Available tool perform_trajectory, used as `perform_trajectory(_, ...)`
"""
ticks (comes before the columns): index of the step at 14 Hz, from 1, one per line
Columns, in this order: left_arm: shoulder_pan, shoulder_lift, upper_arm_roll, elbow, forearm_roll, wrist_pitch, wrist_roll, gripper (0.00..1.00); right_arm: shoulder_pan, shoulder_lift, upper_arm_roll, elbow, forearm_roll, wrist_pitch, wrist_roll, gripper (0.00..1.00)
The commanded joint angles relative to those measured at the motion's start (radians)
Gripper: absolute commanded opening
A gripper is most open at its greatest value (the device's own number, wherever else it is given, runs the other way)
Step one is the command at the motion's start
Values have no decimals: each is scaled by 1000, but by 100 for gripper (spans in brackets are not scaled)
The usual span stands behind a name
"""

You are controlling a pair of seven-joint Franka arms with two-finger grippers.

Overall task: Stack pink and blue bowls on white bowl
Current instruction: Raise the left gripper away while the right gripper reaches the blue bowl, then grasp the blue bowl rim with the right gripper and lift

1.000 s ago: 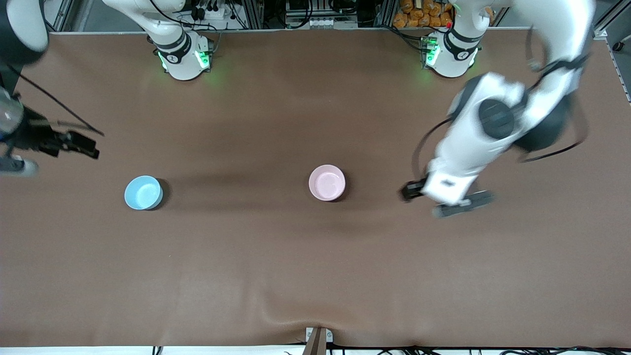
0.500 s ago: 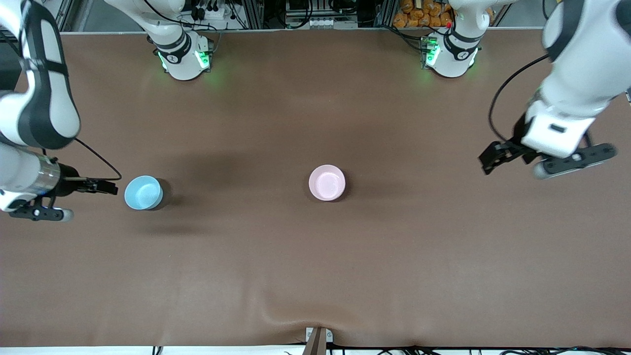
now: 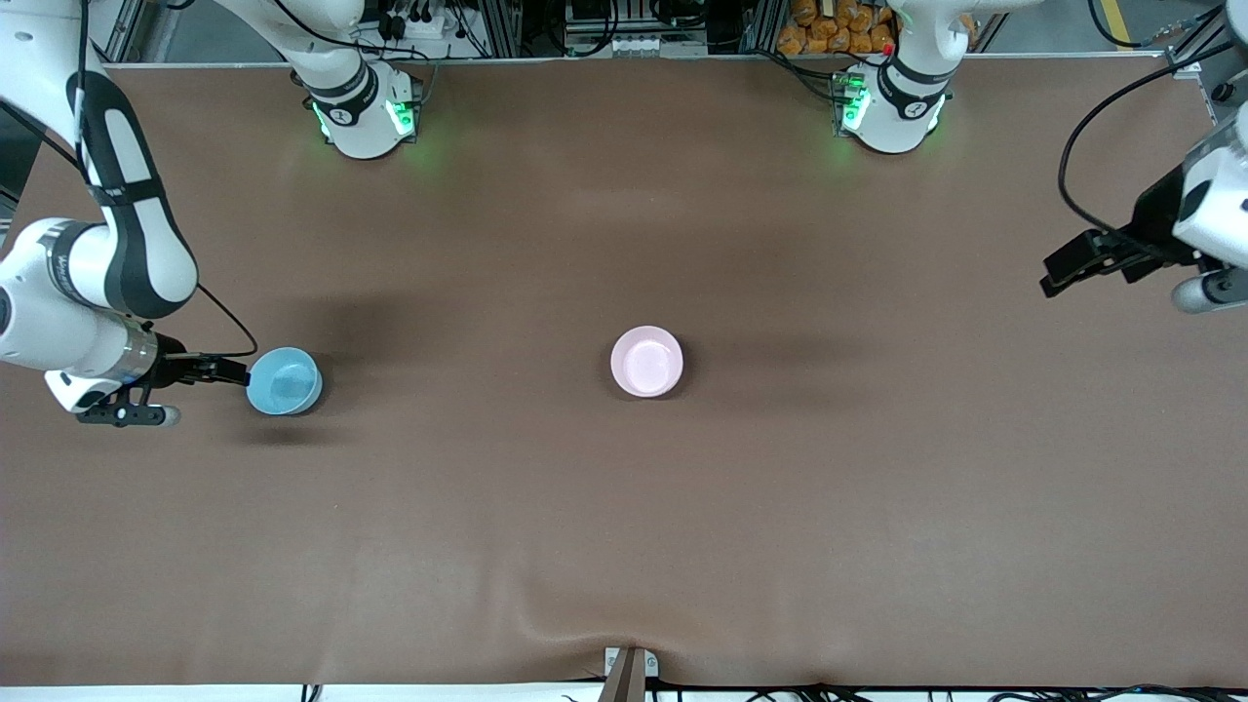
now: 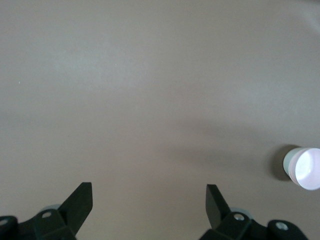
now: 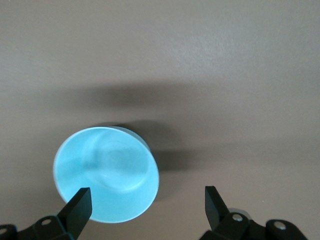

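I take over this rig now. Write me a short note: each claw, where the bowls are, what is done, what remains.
Right claw: open, at the rim of the small light blue plastic bowl, toward the right arm's end of the table.
Left claw: open, holding nothing, over bare table at the left arm's end.
Small pale pink plastic bowl: at mid-table. A white bowl is visible under it.
Done: pink bowl stacked on the white bowl.
Left: grasp the blue bowl and stack.

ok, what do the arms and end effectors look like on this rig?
Both arms are glossy white with black joint bands and loose black cables. The bases glow green. The right end effector and left end effector have black, wedge-tipped fingers on a black body, with a white wrist block and a grey bar-shaped camera mount.
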Motion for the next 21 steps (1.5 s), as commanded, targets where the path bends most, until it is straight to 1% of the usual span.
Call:
perform_trajectory(1,-20,-16,19,48,-23,-93,13,100,-42,42,20,-31,-5,92,-79,93)
perform_trajectory(2,-18,-18,16,48,-25,-106,13,100,-45,57,20,-45,-2,116,-94,87)
perform_trajectory(3,-18,-25,16,51,-26,-113,13,100,-47,65,20,-51,1,127,-94,78)
perform_trajectory(4,-27,-54,20,51,-26,-112,8,100,-45,67,20,-57,2,127,-94,68)
perform_trajectory(5,-27,-54,20,51,-29,-112,13,100,-45,67,21,-67,5,129,-94,58)
perform_trajectory(7,-26,-53,19,40,-30,-113,11,100,-39,73,21,-77,11,147,-94,52)
perform_trajectory(8,-24,-50,19,37,-31,-115,13,100,-41,79,23,-79,13,149,-94,47)
perform_trajectory(10,-15,-39,20,36,-31,-116,22,100,-39,82,23,-82,13,147,-94,28)
perform_trajectory(12,-15,-27,20,39,-31,-115,23,100,-34,79,26,-81,15,140,-82,27)
perform_trajectory(13,-15,-27,20,40,-31,-113,23,100,-28,74,28,-81,15,136,-79,23)
perform_trajectory(14,-15,-28,20,42,-31,-113,25,100,-27,74,28,-81,15,136,-79,14)
perform_trajectory(15,-15,-39,20,40,-31,-115,26,100,-28,74,28,-81,15,138,-79,1)
perform_trajectory(16,-15,-57,20,40,-31,-116,26,100,-28,74,29,-79,15,136,-79,0)
perform_trajectory(19,-15,-65,20,42,-33,-116,30,100,-25,68,41,-74,24,126,-75,0)
perform_trajectory(20,-15,-65,20,42,-33,-116,34,100,-25,65,52,-65,50,106,-71,0)
perform_trajectory(21,-15,-64,20,43,-33,-116,34,100,-24,56,66,-42,98,68,-55,0)
